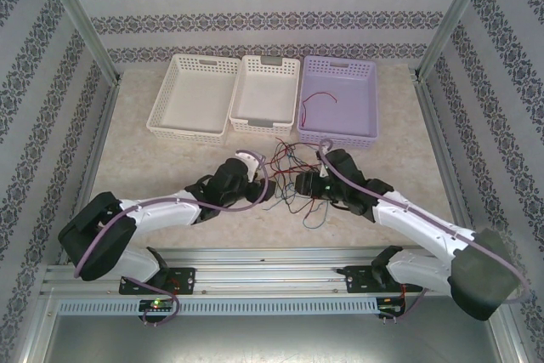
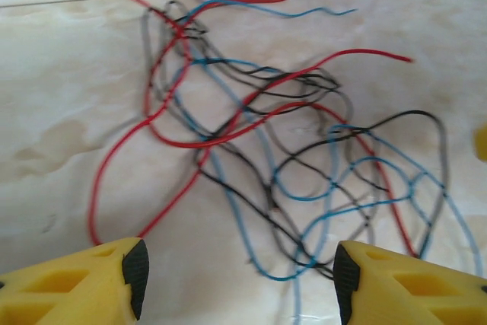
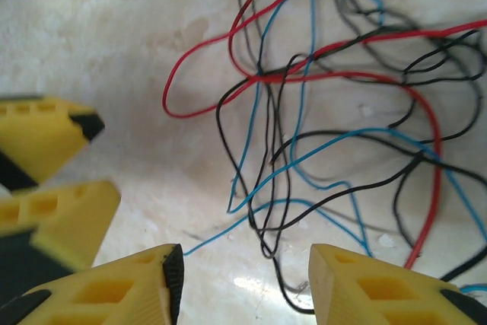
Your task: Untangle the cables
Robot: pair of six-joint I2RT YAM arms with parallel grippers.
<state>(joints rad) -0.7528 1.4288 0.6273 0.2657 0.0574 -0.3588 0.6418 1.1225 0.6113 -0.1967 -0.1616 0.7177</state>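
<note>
Left end effector (image 2: 240, 272), right end effector (image 3: 243, 272) both wide by the cables (image 3: 262, 76); overhead, lilac basket (image 1: 357, 138) holds one.

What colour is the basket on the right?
The right basket is lilac; the top view shows it best.

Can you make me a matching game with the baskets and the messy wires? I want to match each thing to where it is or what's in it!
Things:
1. lilac basket
2. cable tangle
3. middle white basket
4. left white basket

Places:
A. on the table, in front of the baskets
B. between two other baskets
C. holds a loose red wire
D. left end of the row

Pairs: 1-C, 2-A, 3-B, 4-D
</note>
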